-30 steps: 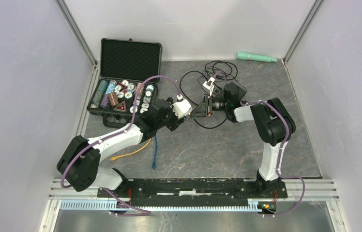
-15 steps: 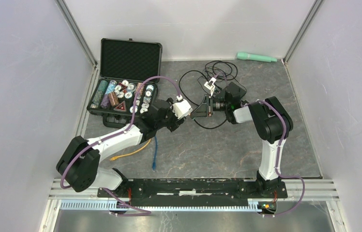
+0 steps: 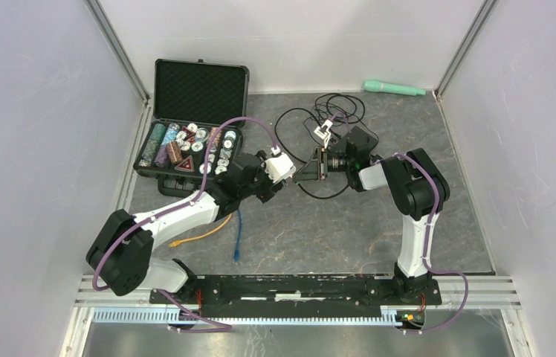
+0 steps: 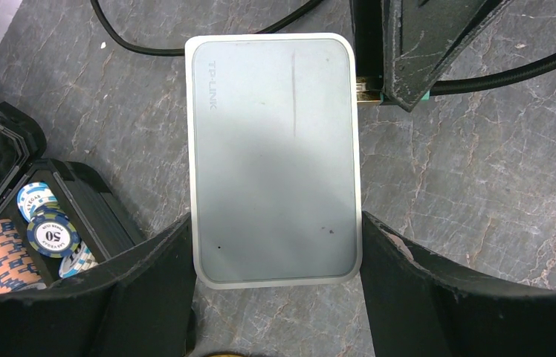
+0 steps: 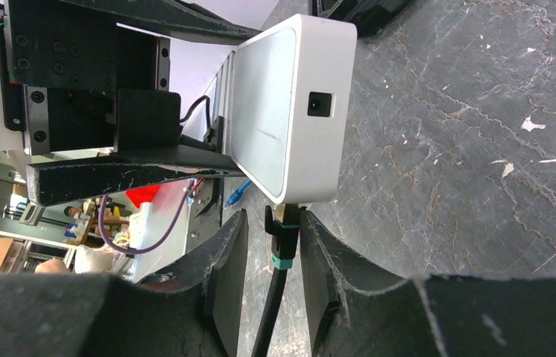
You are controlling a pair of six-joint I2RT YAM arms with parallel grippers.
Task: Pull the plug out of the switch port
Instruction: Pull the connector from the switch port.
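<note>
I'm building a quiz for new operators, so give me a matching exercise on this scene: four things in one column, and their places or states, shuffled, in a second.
1. white rectangular network switch
2. black cable plug with a teal band
3. mint-green cylindrical torch
4. black hard case of poker chips

A. lying at the far edge, right of centre
B. lid open, far left
C. clamped in the left end effector
D. between the fingers of the right end effector

Pairs: 1-C, 2-D, 3-A, 4-B

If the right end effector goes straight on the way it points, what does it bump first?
Probably the white switch: the plug already sits between the right end effector's fingers.
</note>
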